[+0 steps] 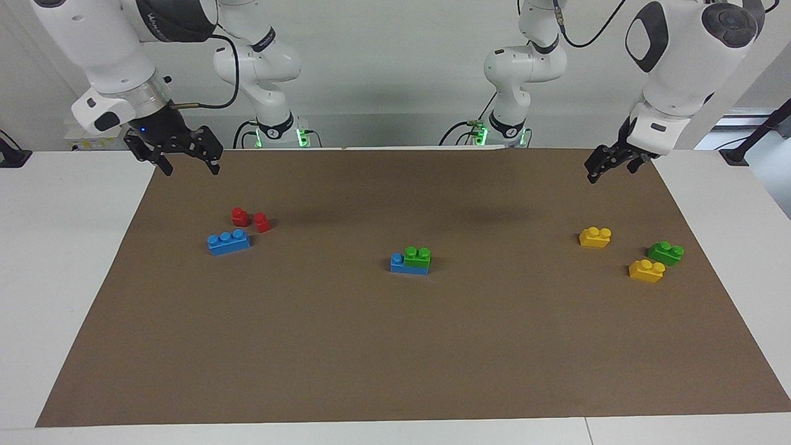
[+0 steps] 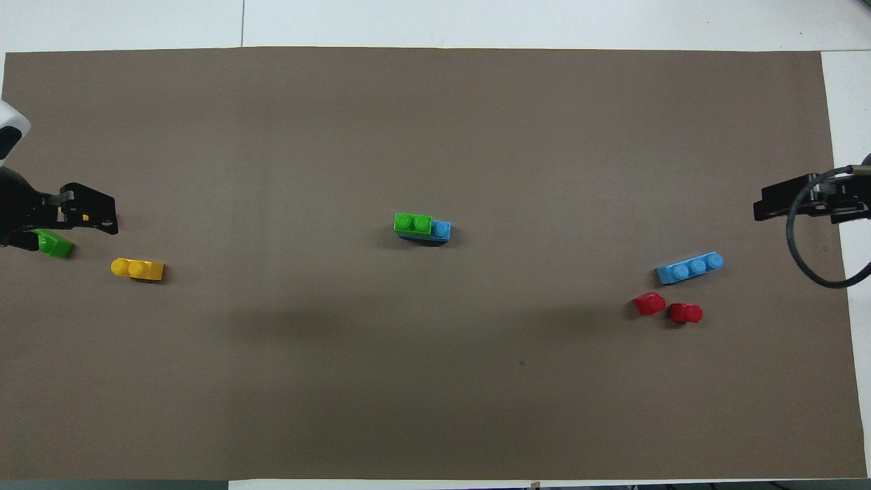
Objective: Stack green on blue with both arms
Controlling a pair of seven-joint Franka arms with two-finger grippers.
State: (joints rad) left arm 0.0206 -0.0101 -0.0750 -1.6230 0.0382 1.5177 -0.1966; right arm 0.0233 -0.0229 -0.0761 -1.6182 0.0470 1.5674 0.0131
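With the green brick [image 1: 418,254] seated on the blue brick [image 1: 400,265] at mid-worktop, the stack appears complete; left gripper [image 1: 609,163] and right gripper [image 1: 183,154] hang open, empty, needing only parking.

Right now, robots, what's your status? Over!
Left pincer and right pincer open, raised, empty. Green brick sits on blue brick, mid-mat. Nothing in the way.

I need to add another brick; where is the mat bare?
Bare: the brown mat from the bricks to its edge farthest from the robots, and either side of the green-on-blue stack. Crowded: the yellow bricks and red bricks.
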